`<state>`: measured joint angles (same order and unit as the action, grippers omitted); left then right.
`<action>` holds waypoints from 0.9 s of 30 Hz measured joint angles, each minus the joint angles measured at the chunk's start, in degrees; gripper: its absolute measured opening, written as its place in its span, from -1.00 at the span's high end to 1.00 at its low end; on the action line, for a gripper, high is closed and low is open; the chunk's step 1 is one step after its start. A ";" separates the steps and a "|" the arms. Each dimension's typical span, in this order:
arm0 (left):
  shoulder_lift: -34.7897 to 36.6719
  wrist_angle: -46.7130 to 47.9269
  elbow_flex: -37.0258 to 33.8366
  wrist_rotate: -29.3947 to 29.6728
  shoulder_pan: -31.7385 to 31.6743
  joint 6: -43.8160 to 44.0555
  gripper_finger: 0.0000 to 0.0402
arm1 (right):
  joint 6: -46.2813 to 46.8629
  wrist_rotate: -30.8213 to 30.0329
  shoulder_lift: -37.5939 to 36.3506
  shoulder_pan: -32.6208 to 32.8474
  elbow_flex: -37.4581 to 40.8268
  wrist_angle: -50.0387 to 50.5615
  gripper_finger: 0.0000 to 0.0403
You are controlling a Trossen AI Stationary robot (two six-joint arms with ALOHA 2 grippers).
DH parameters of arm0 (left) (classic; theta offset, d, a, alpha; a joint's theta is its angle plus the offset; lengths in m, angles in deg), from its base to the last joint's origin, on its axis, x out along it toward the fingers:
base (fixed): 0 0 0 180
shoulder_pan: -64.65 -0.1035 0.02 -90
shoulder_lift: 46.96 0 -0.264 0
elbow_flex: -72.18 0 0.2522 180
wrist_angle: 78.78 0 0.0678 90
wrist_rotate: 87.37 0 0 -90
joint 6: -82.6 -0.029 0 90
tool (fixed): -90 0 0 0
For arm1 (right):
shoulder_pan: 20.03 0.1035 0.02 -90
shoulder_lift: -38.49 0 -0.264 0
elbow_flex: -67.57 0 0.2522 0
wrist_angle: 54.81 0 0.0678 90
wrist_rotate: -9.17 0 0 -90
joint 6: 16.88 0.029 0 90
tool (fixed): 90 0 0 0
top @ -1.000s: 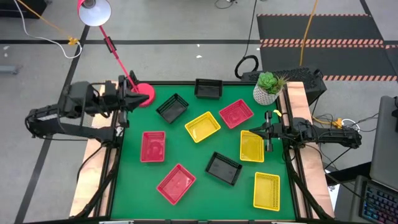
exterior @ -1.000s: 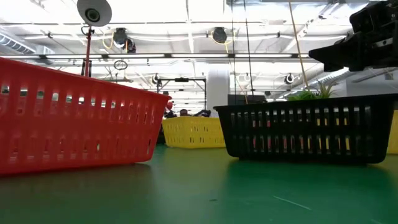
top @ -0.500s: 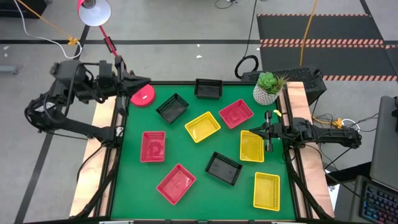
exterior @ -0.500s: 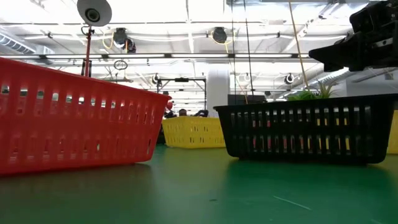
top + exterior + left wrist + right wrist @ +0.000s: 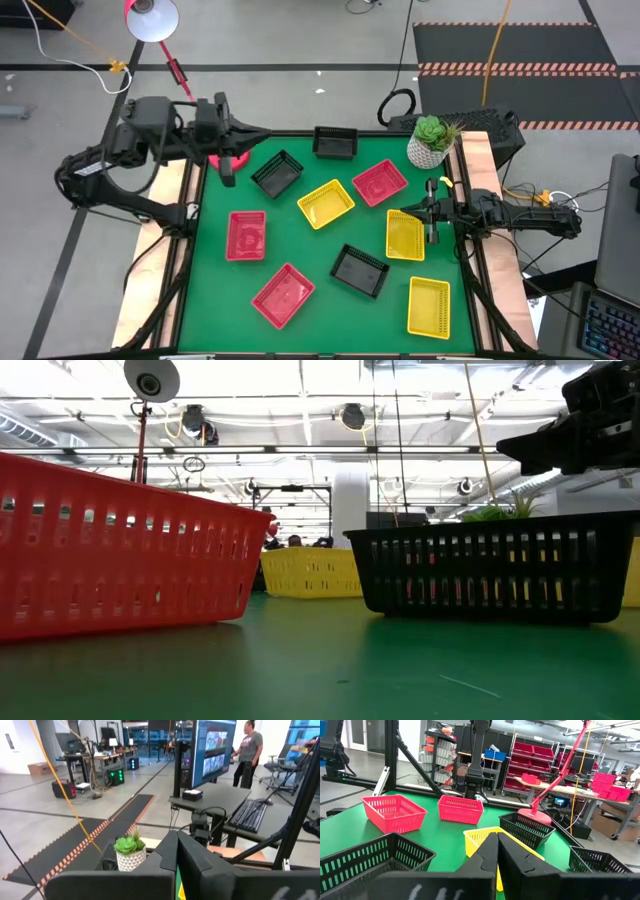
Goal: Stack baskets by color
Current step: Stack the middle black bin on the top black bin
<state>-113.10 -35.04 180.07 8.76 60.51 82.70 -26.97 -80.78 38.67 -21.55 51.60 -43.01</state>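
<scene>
Nine baskets lie apart on the green mat. The black ones are at the back left (image 5: pixel 277 173), back middle (image 5: pixel 335 142) and front middle (image 5: pixel 360 270). The red ones (image 5: pixel 379 182) (image 5: pixel 246 235) (image 5: pixel 283 295) and the yellow ones (image 5: pixel 326 203) (image 5: pixel 404 235) (image 5: pixel 429 307) are scattered between them. My left gripper (image 5: pixel 262 133) hangs shut and empty above the table's back left corner, pointing right; its fingers (image 5: pixel 170 855) meet. My right gripper (image 5: pixel 395 212) is shut and empty over the right yellow basket's far end, with its fingers (image 5: pixel 487 855) together.
A pink-red lamp base (image 5: pixel 235 158) sits half under the left arm. A potted plant (image 5: pixel 431 142) stands at the back right corner. In the low view a red basket (image 5: pixel 120 550) and a black basket (image 5: pixel 490 575) fill the foreground. A person (image 5: pixel 247 750) stands beyond the table.
The left arm has risen higher and shifted slightly right. The right arm and all baskets have stayed put.
</scene>
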 joint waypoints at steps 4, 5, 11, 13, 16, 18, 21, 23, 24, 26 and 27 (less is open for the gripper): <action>-0.48 -0.04 0.00 0.02 0.00 -2.06 0.90 | 6.92 -0.02 -0.02 0.00 -0.01 -0.37 1.00; -0.65 -0.18 0.00 0.02 0.00 -2.70 0.91 | 9.67 0.00 0.02 0.00 -0.01 -1.01 1.00; -0.73 -0.12 0.00 0.02 0.00 -2.74 0.98 | 16.37 -0.78 0.64 0.02 -3.06 -7.44 1.00; -0.55 -0.12 0.00 0.02 0.00 -2.53 0.98 | 16.52 -2.85 2.01 0.02 -7.50 -6.31 1.00; -0.49 -0.17 0.00 0.02 0.00 -2.51 0.92 | 16.85 -6.33 6.10 0.02 -15.77 -2.24 1.00; -0.49 -0.15 0.00 0.00 0.00 -2.49 0.89 | 16.92 -7.92 9.87 0.02 -21.43 1.46 1.00; -0.49 -0.17 0.00 -0.02 0.00 -2.47 0.89 | 17.24 -8.89 16.00 0.09 -30.83 5.98 1.00; -0.49 -0.17 0.00 -0.02 0.00 -2.40 0.91 | 18.70 -8.84 19.78 0.09 -36.85 10.81 1.00; -0.49 -0.17 0.00 -0.02 0.00 -2.42 0.92 | 19.51 -8.67 21.69 0.09 -39.68 12.79 1.00; -0.49 -0.15 0.00 -0.04 0.00 -2.40 0.95 | 20.06 -7.36 25.19 0.09 -44.58 16.71 1.00; -0.49 -0.15 0.00 -0.04 0.00 -2.40 0.97 | 20.09 -7.27 26.88 0.09 -46.87 18.40 1.00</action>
<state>-113.59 -35.19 180.07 8.72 60.51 80.29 -6.87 -88.05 65.55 -21.46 4.73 -24.60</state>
